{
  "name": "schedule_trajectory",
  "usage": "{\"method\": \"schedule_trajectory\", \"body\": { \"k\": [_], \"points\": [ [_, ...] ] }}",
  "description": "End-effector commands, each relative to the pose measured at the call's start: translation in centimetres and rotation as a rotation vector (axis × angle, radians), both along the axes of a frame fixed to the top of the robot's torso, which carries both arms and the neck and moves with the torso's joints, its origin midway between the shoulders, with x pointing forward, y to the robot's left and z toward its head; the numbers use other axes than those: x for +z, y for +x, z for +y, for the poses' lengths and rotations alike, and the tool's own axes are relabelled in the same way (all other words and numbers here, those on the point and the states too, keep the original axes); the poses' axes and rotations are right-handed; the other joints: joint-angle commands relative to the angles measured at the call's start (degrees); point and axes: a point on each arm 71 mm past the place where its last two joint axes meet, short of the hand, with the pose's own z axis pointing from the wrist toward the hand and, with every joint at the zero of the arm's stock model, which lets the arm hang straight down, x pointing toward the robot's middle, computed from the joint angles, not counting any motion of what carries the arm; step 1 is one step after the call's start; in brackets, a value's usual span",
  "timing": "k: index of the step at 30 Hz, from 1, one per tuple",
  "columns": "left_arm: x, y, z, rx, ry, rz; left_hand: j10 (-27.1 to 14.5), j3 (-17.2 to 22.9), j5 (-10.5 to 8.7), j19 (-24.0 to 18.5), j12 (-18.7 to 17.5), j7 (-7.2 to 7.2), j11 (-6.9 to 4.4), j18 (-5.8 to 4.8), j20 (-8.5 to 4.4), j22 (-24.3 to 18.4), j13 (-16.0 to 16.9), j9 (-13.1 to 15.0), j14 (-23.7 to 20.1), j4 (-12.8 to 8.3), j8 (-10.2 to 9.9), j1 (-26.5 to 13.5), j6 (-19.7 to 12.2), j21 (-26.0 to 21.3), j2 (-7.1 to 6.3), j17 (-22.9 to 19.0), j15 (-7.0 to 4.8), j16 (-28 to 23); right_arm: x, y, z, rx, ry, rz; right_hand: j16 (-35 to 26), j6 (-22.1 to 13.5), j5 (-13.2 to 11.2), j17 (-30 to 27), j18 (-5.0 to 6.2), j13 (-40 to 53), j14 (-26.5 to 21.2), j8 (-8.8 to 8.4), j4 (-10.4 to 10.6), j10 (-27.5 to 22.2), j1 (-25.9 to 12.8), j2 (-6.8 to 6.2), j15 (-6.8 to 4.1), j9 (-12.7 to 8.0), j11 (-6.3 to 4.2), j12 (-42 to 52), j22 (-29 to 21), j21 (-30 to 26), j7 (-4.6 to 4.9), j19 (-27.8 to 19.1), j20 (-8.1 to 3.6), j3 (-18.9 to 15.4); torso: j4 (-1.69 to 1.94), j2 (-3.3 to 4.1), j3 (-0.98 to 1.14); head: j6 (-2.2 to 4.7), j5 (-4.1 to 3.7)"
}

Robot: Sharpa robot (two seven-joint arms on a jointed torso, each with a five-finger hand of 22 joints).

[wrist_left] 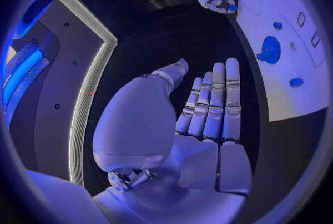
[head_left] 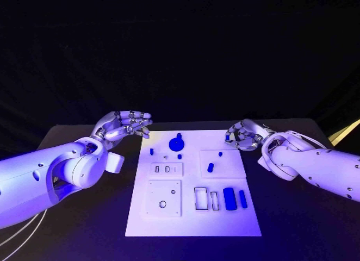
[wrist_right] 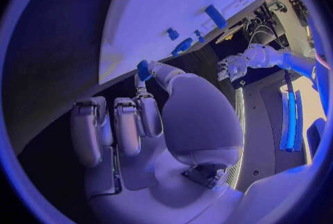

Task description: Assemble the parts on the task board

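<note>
The white task board [head_left: 192, 217] lies in the middle of the black table. On its far half lies a round blue part with a stub [head_left: 176, 144], with small blue parts [head_left: 210, 167] near it. Two blue blocks [head_left: 229, 198] lie near its right edge. My left hand [head_left: 125, 125] hovers off the board's far left corner; its fingers [wrist_left: 223, 96] are straight and hold nothing. My right hand [head_left: 244, 133] is at the far right corner. It pinches a small blue part [wrist_right: 144, 69] between thumb and fingertip, also seen as a blue speck [wrist_left: 232, 7] from the left wrist.
Raised white tiles with slots and holes [head_left: 163, 198] sit on the board's left side, and rectangular recesses [head_left: 202, 199] lie beside the blue blocks. Bare black table [head_left: 305, 223] surrounds the board.
</note>
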Motion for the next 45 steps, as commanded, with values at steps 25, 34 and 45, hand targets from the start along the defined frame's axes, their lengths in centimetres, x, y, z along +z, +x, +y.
{"method": "schedule_trajectory", "body": {
  "k": [25,34,45],
  "points": [
    [-1.8,1.7,-1.1,0.003,0.012,0.021,-0.5,1.9,1.26,-0.7,-0.2,1.21,-0.11,0.17,-0.12,0.9,0.3,1.0,-0.7,-0.8,-0.9,-1.2,-0.3,0.9,0.01,1.0,-0.21,0.9,0.2,-5.9,16.9,0.225,-0.034,0.021,0.8,0.9,1.8,15.6,-2.04,7.2,5.8,4.83,-0.6,-0.3,-1.7,1.47,-0.11,4.1,-0.24,0.0,15.7,1.3,-0.13,6.3,-0.15,4.2,0.07,-2.84,-0.64,-2.04,2.71],
    [-2.0,1.9,-1.2,0.003,0.014,0.024,-0.5,1.9,1.26,-0.8,-0.2,1.21,-0.11,0.17,-0.11,1.0,0.3,1.1,-0.7,-0.8,-0.9,-1.2,-0.2,1.0,0.04,1.0,-0.21,0.9,-1.9,-6.9,19.0,0.253,-0.065,0.038,0.8,0.8,1.8,15.6,-2.04,7.4,5.8,4.95,-0.7,-0.1,-1.8,1.27,-0.09,4.2,-0.23,0.2,15.7,1.3,-0.13,6.3,-0.13,4.2,0.17,-2.84,-0.66,-2.58,3.00],
    [-2.0,1.9,-1.4,-0.002,0.013,0.027,-0.4,1.9,1.26,-0.9,-0.2,1.20,-0.12,0.17,-0.09,1.0,0.3,1.1,-0.7,-0.7,-0.9,-1.3,-0.2,1.0,0.04,1.0,-0.20,1.0,-3.4,-7.1,20.0,0.257,-0.087,0.053,0.8,0.8,1.8,15.6,-2.04,7.4,5.8,4.99,-0.8,-0.1,-1.8,1.20,-0.09,4.2,-0.24,0.2,15.7,1.3,-0.15,6.3,-0.13,4.2,0.14,-2.74,-0.65,-3.08,3.24]
  ]
}}
